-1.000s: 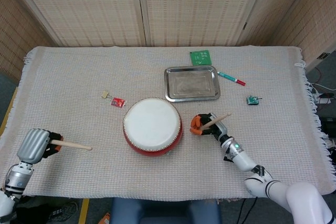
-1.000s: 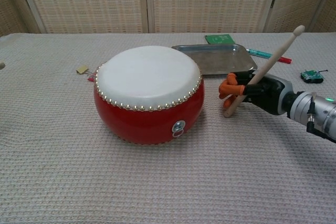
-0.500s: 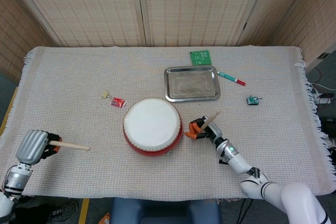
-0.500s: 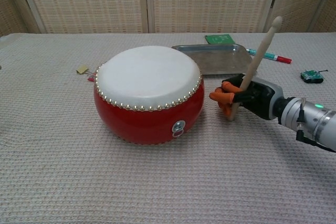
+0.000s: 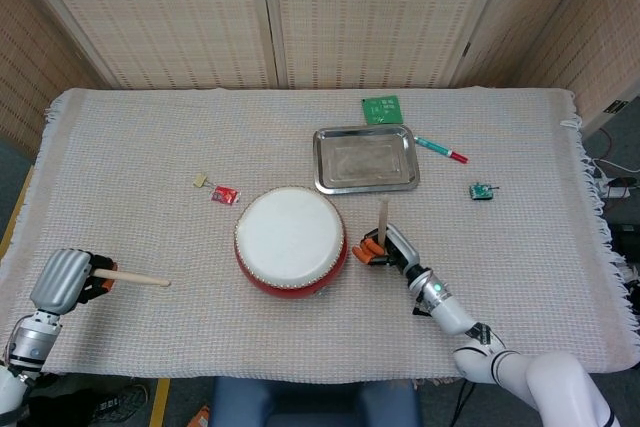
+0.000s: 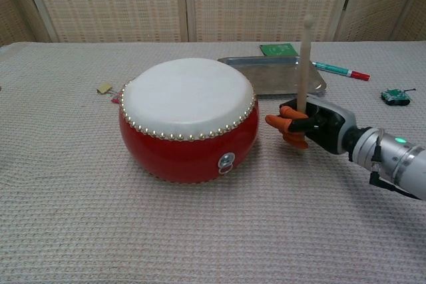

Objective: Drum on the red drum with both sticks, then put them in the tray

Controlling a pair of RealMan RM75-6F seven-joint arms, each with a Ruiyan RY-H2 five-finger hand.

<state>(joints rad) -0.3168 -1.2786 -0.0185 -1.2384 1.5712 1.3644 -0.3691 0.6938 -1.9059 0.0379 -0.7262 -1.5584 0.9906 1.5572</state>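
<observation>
Behind drum [image 5: 291, 241]: tray [image 5: 365, 159], marker [image 5: 440, 149], green board [image 5: 381, 109].

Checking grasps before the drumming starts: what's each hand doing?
Left hand: grips a drumstick.
Right hand: grips an upright drumstick.

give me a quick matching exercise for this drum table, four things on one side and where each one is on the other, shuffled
Things:
1. round red drum with a white skin
2. rectangular metal tray
3. wooden drumstick standing near upright
4. wooden drumstick lying near level

Places:
A. in the left hand, near the table's front left corner
B. behind the drum, beside a green circuit board
C. in the right hand, just right of the drum
D. middle of the cloth, between the two hands

Pairs: 1-D, 2-B, 3-C, 4-A
</observation>
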